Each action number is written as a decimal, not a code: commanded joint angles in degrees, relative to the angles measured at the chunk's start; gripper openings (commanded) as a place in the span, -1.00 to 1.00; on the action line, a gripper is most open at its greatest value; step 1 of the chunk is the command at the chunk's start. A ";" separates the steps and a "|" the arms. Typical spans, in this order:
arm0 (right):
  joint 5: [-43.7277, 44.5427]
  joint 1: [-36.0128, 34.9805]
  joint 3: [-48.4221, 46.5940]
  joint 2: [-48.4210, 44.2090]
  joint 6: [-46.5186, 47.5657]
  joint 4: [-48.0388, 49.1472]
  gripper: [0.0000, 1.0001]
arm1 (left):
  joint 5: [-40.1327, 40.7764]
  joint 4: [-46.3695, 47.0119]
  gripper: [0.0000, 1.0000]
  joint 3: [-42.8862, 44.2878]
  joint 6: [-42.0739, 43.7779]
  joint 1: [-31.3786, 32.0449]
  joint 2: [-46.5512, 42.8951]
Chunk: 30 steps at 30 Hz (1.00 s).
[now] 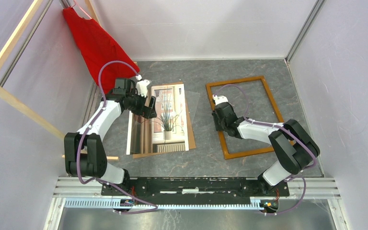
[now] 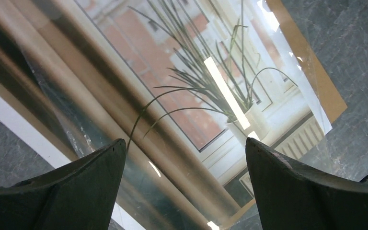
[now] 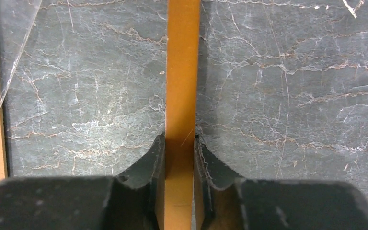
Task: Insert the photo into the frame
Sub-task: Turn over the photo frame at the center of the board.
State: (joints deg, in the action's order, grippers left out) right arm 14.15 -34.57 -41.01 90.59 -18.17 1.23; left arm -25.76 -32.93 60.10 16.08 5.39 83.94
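Black rail (image 1: pixel 187 184) along the bottom edge of the overhead view carries both arm bases, and beyond it spreads the grey marbled table (image 1: pixel 249 167). Right of centre lies the frame (image 1: pixel 261 79), flat and empty, with the grey surface showing through its opening. The right gripper (image 3: pixel 179 139) sits on its left-hand rail, and the wrist view shows the two fingers pressed against either side of that orange-brown strip, clamped on it. Left of centre lies the photo (image 1: pixel 165 120), plant and window face up, on a brown board (image 1: pixel 190 129) that sticks out along its right and lower edges, well apart from the frame. A clear sheet (image 2: pixel 316 110) lies over the print, streaked with glare. The left gripper (image 2: pixel 184 141) hangs over the photo's upper left part, fingers spread wide with nothing between them. Farther back, in the upper left corner, a red cloth (image 1: pixel 96 43) hangs beside a pale wooden rack (image 1: pixel 9 93).
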 commanded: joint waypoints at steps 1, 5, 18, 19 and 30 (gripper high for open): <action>1.42 -0.59 -3.26 0.58 -3.01 -4.64 -0.73 | -2.02 -1.38 1.00 2.35 1.29 2.78 -3.15; -0.06 -1.02 -8.15 -0.55 -6.56 -8.66 -0.94 | -1.93 -1.35 1.00 0.25 1.10 5.29 -4.64; -9.97 -2.64 -28.17 -10.26 -23.07 -17.79 -1.00 | -0.20 -2.49 1.00 4.71 -1.46 5.69 -1.71; -11.08 -2.60 -29.70 -10.64 -24.31 -18.28 -1.00 | -1.34 -2.49 1.00 5.33 -2.11 5.69 -1.80; -24.95 -2.41 -36.33 -13.52 -37.69 -13.61 -1.00 | -7.24 -2.32 1.00 9.25 -6.33 5.73 -3.75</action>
State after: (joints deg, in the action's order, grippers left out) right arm -5.23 -37.01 -73.38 79.61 -50.61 -17.37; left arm -30.17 -35.51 67.16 12.64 11.22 82.48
